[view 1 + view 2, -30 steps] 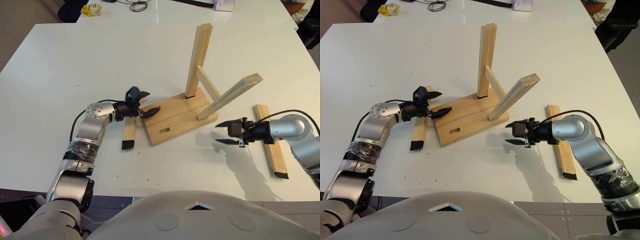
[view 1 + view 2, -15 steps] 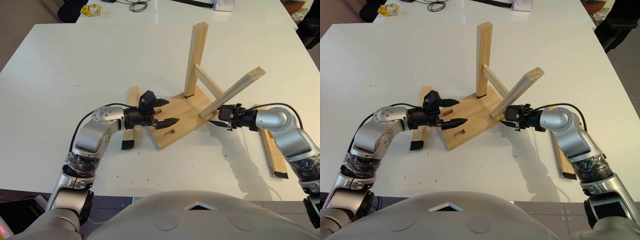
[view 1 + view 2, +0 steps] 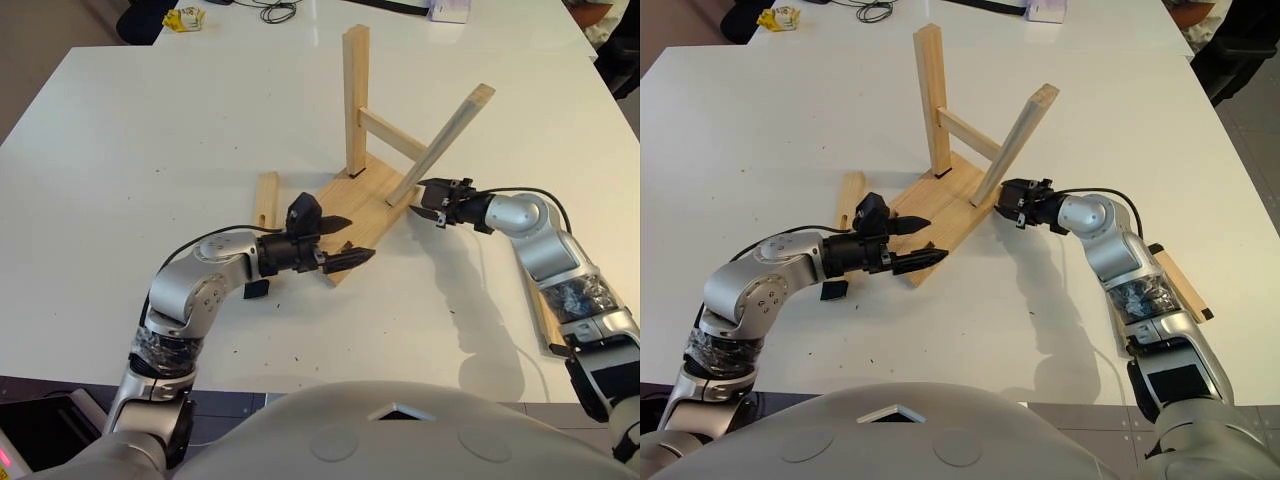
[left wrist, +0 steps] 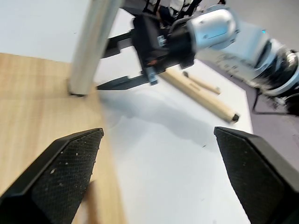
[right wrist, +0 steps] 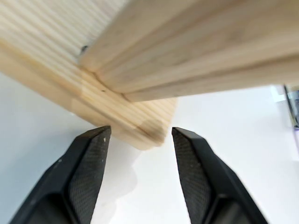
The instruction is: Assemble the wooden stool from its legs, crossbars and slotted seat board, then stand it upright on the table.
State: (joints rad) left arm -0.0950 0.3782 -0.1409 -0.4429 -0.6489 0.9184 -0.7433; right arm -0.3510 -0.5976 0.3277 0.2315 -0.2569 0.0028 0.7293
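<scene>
- My right tool (image 3: 421, 196), apart around the corner of the pale slotted wooden seat board (image 3: 370, 205), could unseat the leaning wooden leg (image 3: 447, 143).
- My left tool (image 3: 356, 238), apart, could shove the board.

Silver arms (image 3: 190, 290), black cables (image 3: 520, 188), black left tool (image 3: 358, 238), black right tool (image 3: 417, 196)

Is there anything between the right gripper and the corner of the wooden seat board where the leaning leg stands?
Nothing visible does. The right gripper is open, and the corner of the pale wooden seat board lies at the gap between its fingers, over bare white table. The leaning pale wooden leg rises above that corner.
</scene>
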